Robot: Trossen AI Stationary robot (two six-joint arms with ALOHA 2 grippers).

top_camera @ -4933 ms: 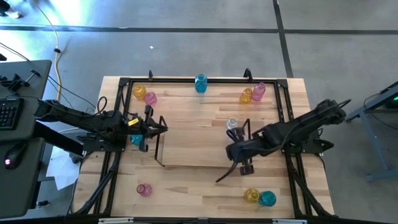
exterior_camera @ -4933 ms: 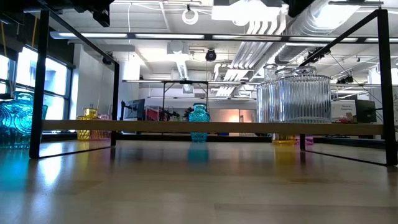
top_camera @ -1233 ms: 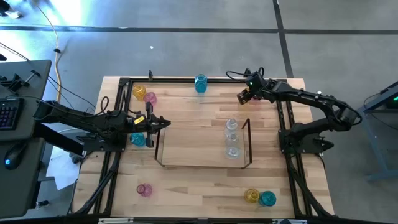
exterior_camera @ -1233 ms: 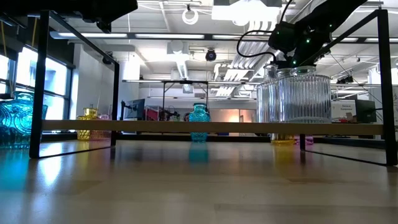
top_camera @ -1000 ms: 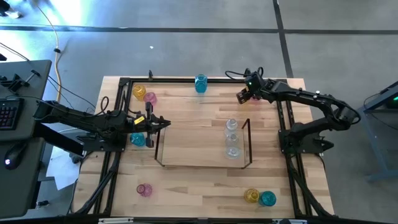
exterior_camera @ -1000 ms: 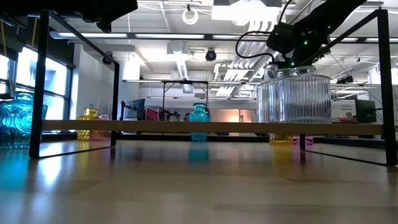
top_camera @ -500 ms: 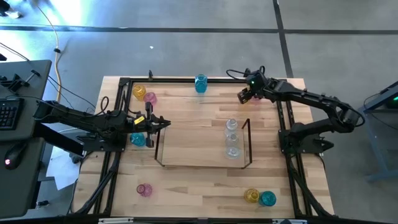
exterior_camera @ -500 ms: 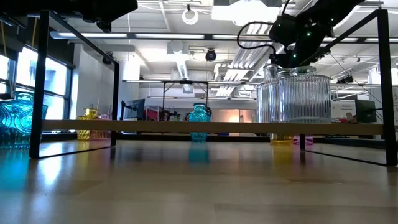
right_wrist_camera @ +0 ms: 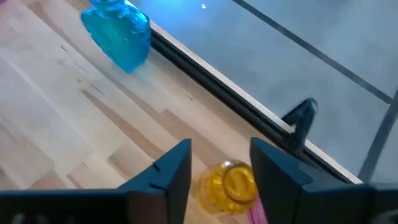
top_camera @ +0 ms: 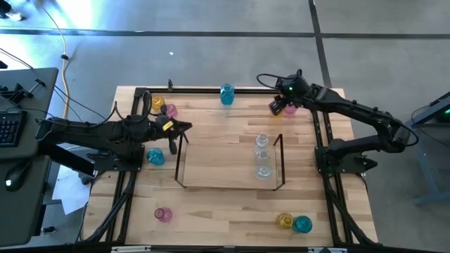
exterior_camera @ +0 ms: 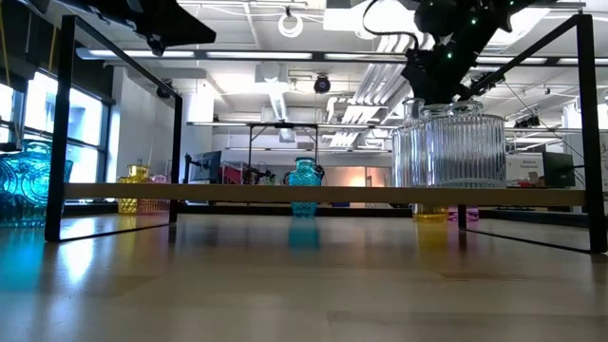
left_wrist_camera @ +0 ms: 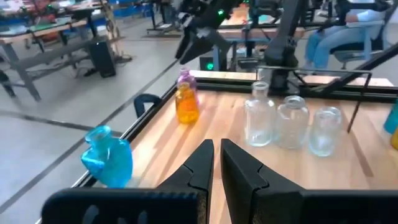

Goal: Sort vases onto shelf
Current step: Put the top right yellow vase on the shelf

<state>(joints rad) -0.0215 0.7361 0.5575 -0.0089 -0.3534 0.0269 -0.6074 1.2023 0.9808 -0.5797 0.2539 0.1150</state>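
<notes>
Three clear vases stand in a row on the shelf, close to its right wire end frame. My right gripper hangs open over the table's far right corner. A yellow vase stands on the table below the gap between its fingers, and a pink vase stands beside that one. My left gripper is shut with nothing in it. It is raised by the shelf's left end frame, pointing across the shelf. A teal vase stands on the table under the left arm.
More vases stand on the table. A yellow and pink pair is at the far left and a teal one at the far middle. A pink one is at the near left, and yellow and teal ones at the near right. A black frame borders the table.
My right gripper has moved across to above the yellow and pink vases at the far right. My left gripper has tipped up to nearly level and shifted a little toward the far edge, so the teal vase beneath it now shows. No vase has moved.
</notes>
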